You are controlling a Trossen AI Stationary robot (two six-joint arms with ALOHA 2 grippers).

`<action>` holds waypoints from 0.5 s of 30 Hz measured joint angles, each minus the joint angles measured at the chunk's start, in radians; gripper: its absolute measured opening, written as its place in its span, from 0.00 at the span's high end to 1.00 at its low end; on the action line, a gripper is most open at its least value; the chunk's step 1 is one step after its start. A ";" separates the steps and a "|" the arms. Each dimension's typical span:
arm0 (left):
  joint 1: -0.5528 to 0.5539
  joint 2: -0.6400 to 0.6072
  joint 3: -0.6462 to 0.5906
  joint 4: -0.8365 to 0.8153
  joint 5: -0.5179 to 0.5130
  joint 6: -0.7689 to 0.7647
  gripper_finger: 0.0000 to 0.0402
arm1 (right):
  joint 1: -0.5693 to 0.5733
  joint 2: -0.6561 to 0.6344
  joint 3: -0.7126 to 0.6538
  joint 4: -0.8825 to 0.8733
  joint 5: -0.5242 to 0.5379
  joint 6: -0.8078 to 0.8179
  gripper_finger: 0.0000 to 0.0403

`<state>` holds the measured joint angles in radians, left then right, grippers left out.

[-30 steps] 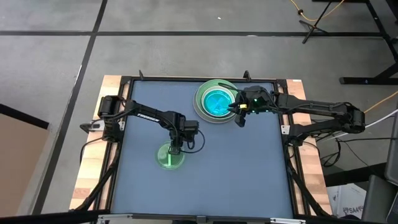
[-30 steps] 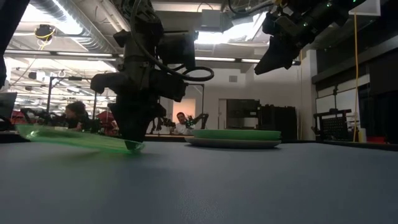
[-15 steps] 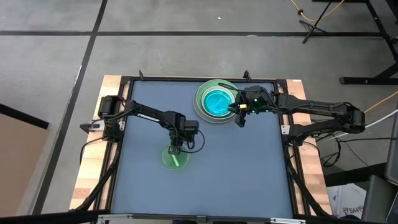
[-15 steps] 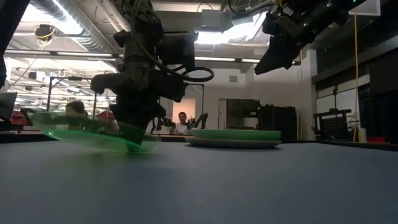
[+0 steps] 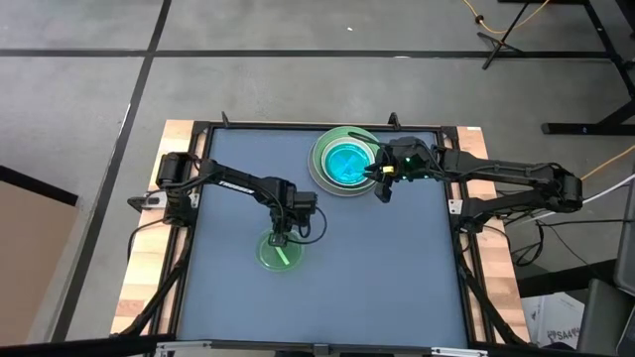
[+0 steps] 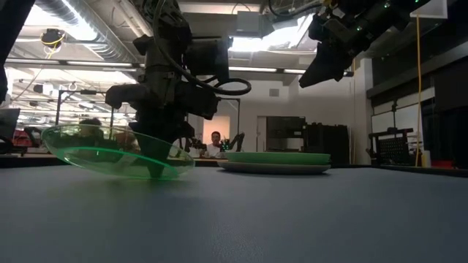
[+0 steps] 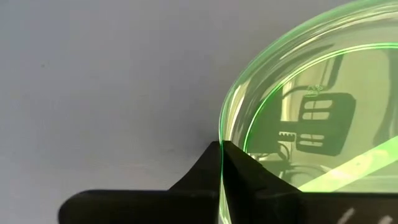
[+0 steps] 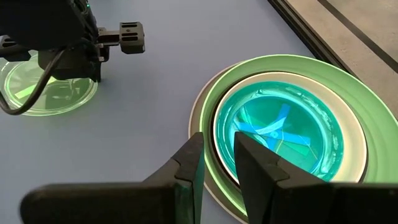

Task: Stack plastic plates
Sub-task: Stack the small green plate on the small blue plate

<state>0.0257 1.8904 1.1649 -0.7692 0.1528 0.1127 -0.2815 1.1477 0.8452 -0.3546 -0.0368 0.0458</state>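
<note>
A small translucent green plate (image 5: 281, 254) (image 6: 110, 150) (image 7: 323, 118) is at the table's middle, held by my left gripper (image 5: 279, 238) (image 7: 221, 150), which is shut on it. At the far edge stands a stack of plates (image 5: 345, 162) (image 8: 280, 124) (image 6: 276, 162). It has a large grey plate at the bottom, a light green one on it, and smaller ones up to a translucent blue-green top. My right gripper (image 5: 382, 188) (image 8: 219, 163) hangs open in the air just right of the stack, touching nothing. My left gripper pinches the green plate's rim (image 7: 222, 124) at its far edge, one finger inside the plate and one outside, coming from above and pointing down. The plate is tilted, its free side (image 6: 55, 135) raised. Its low part (image 6: 157, 174) by the fingers is at the table.
The table top (image 5: 377, 288) is blue-grey with a black frame (image 5: 451, 258) around it. Bare surface lies between the green plate and the stack and along the near side. People and equipment show far behind the table in the low view.
The green plate has shifted slightly toward the table's right in my left gripper's hold. It has also tipped up: its free side has risen off the table while the part by the fingers stays low.
</note>
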 joint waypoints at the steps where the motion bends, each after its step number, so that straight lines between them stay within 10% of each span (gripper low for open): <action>1: 0.000 0.000 0.000 0.000 0.003 -0.001 1.00 | 0.000 0.000 0.000 0.000 0.000 0.000 0.80; 15: 0.013 0.000 -0.001 0.020 0.086 -0.127 1.00 | 0.000 0.000 0.000 0.001 0.000 0.000 0.80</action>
<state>0.0391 1.8908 1.1644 -0.7495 0.2385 -0.0138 -0.2817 1.1477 0.8452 -0.3538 -0.0365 0.0459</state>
